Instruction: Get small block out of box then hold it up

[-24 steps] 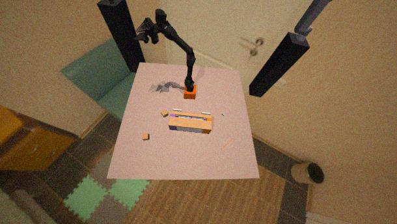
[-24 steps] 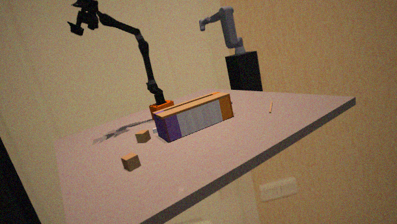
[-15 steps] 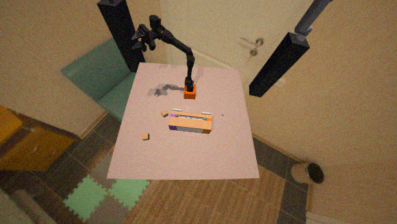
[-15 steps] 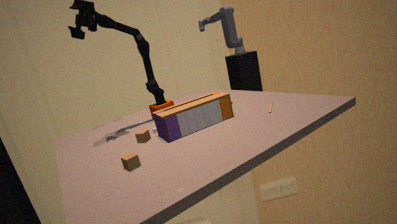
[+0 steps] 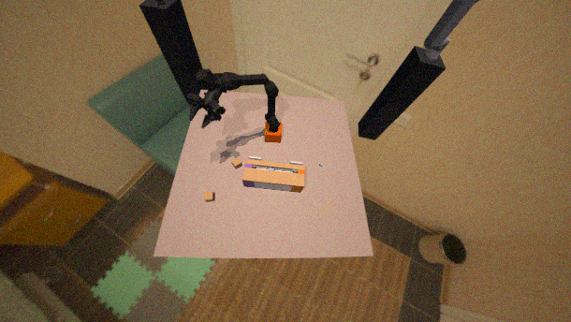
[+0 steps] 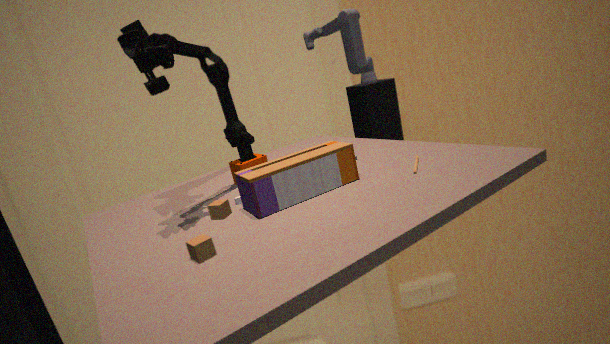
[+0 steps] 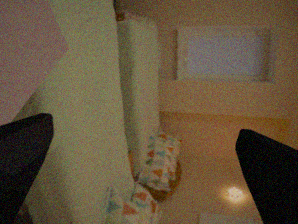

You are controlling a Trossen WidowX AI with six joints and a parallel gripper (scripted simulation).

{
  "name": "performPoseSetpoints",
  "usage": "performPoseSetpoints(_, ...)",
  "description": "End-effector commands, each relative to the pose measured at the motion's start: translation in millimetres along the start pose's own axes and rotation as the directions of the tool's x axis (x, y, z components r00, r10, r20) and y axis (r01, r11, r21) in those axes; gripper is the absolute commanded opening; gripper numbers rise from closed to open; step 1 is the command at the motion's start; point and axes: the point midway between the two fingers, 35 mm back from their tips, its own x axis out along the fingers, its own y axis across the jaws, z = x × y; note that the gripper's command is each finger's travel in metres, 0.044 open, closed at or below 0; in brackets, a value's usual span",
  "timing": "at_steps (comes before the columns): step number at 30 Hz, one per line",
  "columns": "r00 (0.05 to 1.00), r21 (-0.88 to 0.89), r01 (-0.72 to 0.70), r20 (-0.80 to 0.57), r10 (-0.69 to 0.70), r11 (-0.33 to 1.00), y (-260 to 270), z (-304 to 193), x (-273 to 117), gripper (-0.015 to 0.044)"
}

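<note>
The box stands upright on the table. It has a wooden top with a long slot, a purple left end, an orange right end and a greyish front panel. Its inside is too dim and blurred to make out the shelf or a block on it. Two small wooden cubes lie outside, left of the box: one cube near its purple end, another cube farther off. My gripper is open and empty, raised high at the table's back left, far from the box and cubes.
The orange arm base stands behind the box. White strips lie along the box's back side. A thin wooden stick lies to the right. A tiny dark object lies right of the box. Black pillars stand beyond the table.
</note>
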Motion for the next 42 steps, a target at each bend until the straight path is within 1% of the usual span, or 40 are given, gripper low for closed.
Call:
performPoseSetpoints(1,0.985,0.086,-0.167,0.055,0.162,0.982,46.2,39.7,41.2,0.04)
performPoseSetpoints(6,0.924,0.119,-0.379,0.109,0.367,0.918,106.9,100.6,74.3,0.04)
performPoseSetpoints(11,0.818,0.088,-0.573,0.122,0.562,0.815,171.4,162.6,85.6,0.04)
performPoseSetpoints(16,0.685,0.01,-0.727,0.076,0.725,0.686,235.6,218.3,76.0,0.04)
performPoseSetpoints(21,0.536,-0.111,-0.842,-0.051,0.843,0.528,302.5,266.5,45.0,0.04)
performPoseSetpoints(26,0.431,-0.25,-0.893,-0.24,0.87,0.374,358.2,295.7,1.3,0.04)
performPoseSetpoints(29,0.407,-0.338,-0.896,-0.366,0.837,0.287,384.5,304.6,-27.2,0.04)
performPoseSetpoints(31,0.406,-0.375,-0.892,-0.417,0.813,0.253,393.7,306.7,-39.0,0.04)
performPoseSetpoints(42,0.407,-0.38,-0.891,-0.424,0.809,0.249,398.3,306.9,-38.5,0.04)
